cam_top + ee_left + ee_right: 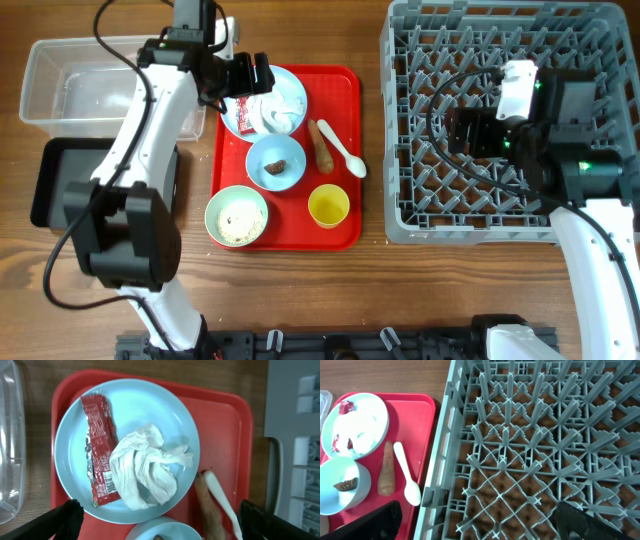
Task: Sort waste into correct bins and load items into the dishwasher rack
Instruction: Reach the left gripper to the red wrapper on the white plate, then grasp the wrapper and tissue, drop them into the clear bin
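A pale blue plate [292,88] on the red tray holds a red-and-white wrapper [99,455] and a crumpled white tissue [147,467]. My left gripper [160,525] hangs open and empty above the plate. Below it stand a light blue bowl [275,162] with a dark scrap [346,485], a pale green bowl [237,216] with rice, and a yellow cup [328,206]. A carrot-like stick [322,145] and a white spoon [342,150] lie side by side. My right gripper [477,525] is open and empty over the grey rack [500,120].
The clear tub [75,80] stands at the far left, with the black tray [60,180] just in front of it, partly under my left arm. The red serving tray [340,232] lies between the bins and the rack.
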Controlling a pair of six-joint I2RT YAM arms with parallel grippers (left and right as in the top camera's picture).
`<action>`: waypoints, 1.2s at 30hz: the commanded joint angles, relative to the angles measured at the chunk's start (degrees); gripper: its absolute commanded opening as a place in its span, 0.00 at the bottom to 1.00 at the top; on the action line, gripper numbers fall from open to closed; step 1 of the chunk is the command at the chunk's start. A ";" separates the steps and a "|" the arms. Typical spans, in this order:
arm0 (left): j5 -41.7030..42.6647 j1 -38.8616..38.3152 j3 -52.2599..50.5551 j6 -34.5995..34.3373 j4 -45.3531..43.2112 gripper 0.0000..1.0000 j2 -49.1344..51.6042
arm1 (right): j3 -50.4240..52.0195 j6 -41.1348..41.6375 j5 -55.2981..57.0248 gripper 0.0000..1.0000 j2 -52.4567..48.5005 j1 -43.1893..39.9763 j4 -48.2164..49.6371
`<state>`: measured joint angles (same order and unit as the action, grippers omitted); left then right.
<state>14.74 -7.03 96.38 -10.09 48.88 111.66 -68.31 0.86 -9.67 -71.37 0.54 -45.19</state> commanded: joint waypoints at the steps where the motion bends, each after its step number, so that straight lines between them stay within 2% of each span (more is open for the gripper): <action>1: -0.70 -0.26 1.29 0.68 -0.76 1.00 1.42 | -1.38 3.39 -4.11 1.00 -1.46 -0.09 1.05; 8: -1.25 -0.37 1.11 0.70 -6.78 1.00 2.21 | -1.38 3.78 -5.46 1.00 -1.60 -0.09 0.76; 12: -6.12 -0.63 1.09 0.66 -9.09 1.00 4.81 | -1.38 3.63 -5.33 1.00 -1.60 -0.09 0.85; 33: -11.91 -4.55 1.07 -1.05 -9.73 1.00 20.17 | -1.38 3.78 -4.37 1.00 -6.86 -0.09 1.38; 34: -11.91 -4.55 1.07 -1.05 -9.73 0.99 20.46 | -1.36 3.76 -4.37 1.00 -7.06 -0.09 1.44; 36: -11.85 -4.55 1.07 -1.05 -9.49 0.78 20.72 | -1.38 3.78 -4.39 1.00 -7.06 -0.09 1.60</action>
<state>2.98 -11.53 97.76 -10.70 38.92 128.73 -68.40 3.84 -13.93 -77.84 0.54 -44.07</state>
